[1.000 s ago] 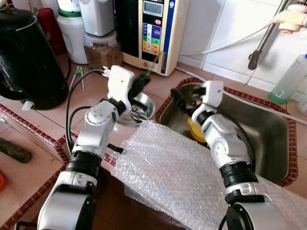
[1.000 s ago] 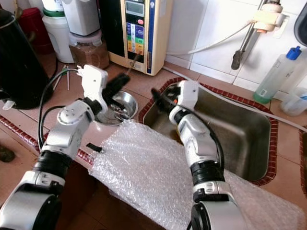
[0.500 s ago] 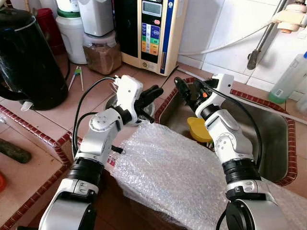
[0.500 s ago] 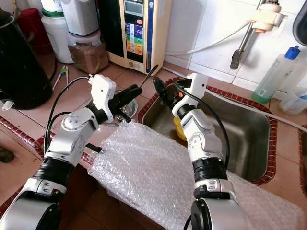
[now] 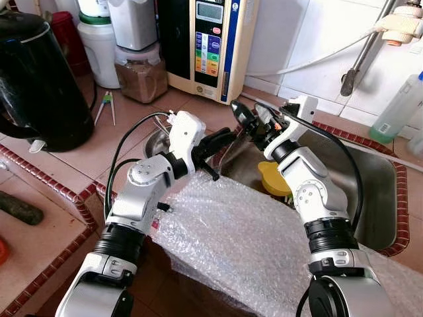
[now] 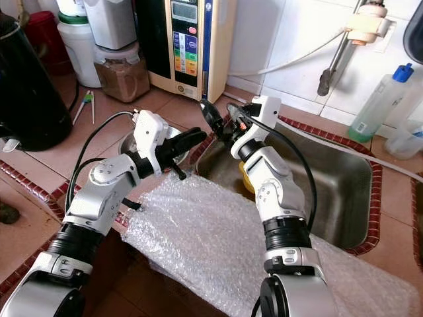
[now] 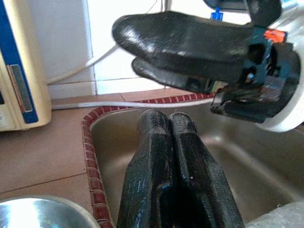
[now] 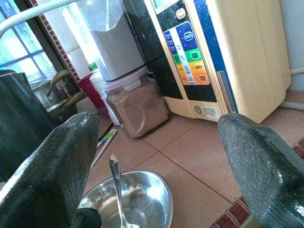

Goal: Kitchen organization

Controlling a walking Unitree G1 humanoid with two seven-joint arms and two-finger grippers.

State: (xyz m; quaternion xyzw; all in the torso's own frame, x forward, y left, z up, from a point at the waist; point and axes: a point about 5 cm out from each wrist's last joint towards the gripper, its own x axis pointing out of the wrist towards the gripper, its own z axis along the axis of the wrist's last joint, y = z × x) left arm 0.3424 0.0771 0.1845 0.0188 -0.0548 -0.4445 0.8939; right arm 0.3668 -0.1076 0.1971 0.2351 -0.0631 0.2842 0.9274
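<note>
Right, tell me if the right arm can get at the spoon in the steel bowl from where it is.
Probably yes. The right gripper hangs open above the sink's corner, facing the steel bowl; the spoon stands uncovered. The shut left gripper beside the bowl may crowd it.

My two head eyes look forward and down from above the counter, both taking in the sink point(image 5: 370, 191) at right and the steel bowl point(image 6: 132, 142) at centre left. My left wrist camera peers close over the sink rim; my right wrist camera faces back at that bowl point(image 8: 137, 202).
</note>
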